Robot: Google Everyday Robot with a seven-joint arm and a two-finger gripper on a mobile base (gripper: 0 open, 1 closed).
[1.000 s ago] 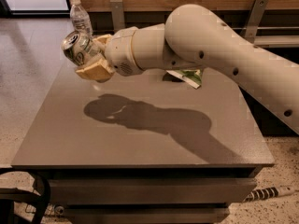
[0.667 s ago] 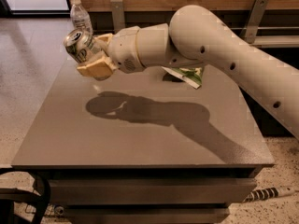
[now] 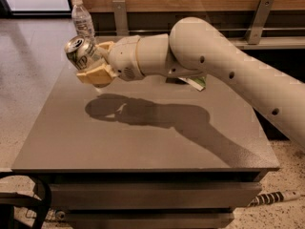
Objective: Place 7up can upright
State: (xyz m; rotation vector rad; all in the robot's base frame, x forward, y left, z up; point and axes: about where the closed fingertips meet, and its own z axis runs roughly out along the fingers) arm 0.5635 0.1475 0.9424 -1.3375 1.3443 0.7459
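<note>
The 7up can (image 3: pixel 80 51), silver with green markings, is held in the air above the left rear part of the grey table (image 3: pixel 143 142). It is tilted, its silver top facing up and to the left. My gripper (image 3: pixel 95 61) is shut on the can, with one tan finger (image 3: pixel 94 74) below it and the other behind it. The white arm reaches in from the right. The can's shadow lies on the table below.
A clear plastic bottle with a white cap (image 3: pixel 82 19) stands at the table's far left corner, just behind the can. A green chip bag (image 3: pixel 194 83) lies at the back, mostly hidden behind the arm. A wooden wall and rail run behind the table.
The arm with the can has hardly moved; the can stays tilted in the grip.
</note>
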